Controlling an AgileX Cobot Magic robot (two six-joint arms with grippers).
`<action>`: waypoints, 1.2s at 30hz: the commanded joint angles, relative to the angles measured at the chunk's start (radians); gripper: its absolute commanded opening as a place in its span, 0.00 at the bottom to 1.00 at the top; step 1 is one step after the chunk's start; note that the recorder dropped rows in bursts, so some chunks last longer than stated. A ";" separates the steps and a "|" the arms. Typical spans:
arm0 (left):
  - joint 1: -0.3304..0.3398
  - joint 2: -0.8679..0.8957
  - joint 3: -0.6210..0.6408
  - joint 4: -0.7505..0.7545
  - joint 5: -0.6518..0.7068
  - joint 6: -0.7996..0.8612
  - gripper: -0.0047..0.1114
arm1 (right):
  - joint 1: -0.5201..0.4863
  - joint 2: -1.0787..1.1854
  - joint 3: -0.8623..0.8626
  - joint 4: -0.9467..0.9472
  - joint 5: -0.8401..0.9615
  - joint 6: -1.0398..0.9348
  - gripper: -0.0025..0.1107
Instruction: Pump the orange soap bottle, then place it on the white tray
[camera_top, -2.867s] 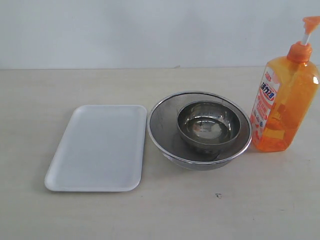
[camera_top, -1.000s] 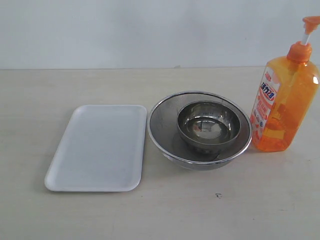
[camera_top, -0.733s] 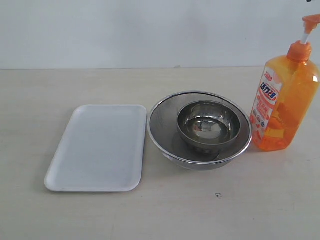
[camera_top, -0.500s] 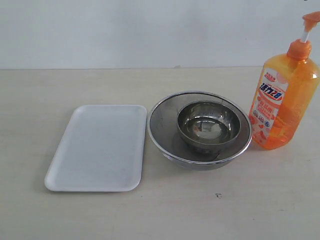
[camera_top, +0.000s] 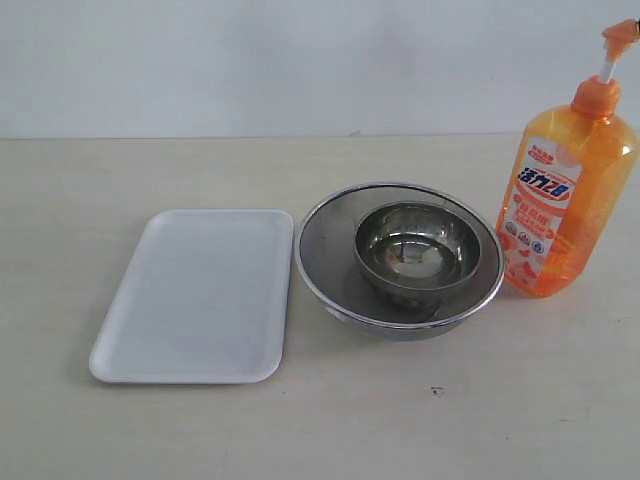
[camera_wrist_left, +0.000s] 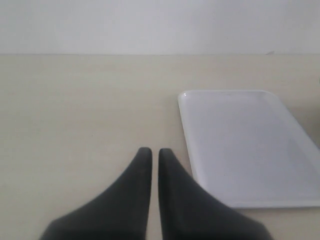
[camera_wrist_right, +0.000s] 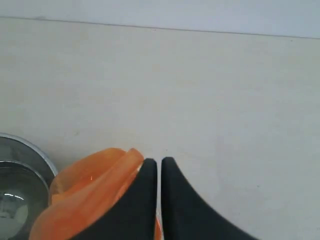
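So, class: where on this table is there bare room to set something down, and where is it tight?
Free: the tray itself; the table strip between tray and wall; the near strip in front of tray and big bowl. Tight: tray and bowl almost touch, and the bottle stands close beside the bowl's right rim.

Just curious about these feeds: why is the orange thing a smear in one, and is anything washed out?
Right wrist view: the orange soap bottle sits too close to the lens, so it blurs beside the right gripper. Exterior view: sharp, soft light, faint shadows, bright glints in the steel bowls. Left wrist view: the white tray looks pale, nearly featureless.
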 joint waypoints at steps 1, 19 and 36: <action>0.002 -0.003 0.004 -0.005 -0.008 -0.008 0.08 | -0.002 0.001 -0.004 -0.035 0.037 0.018 0.02; 0.002 -0.003 0.004 -0.005 -0.008 -0.008 0.08 | -0.102 -0.262 0.517 0.152 -0.253 -0.001 0.02; 0.002 -0.003 0.004 -0.005 -0.008 -0.008 0.08 | -0.102 -0.854 1.162 0.711 -0.681 -0.464 0.65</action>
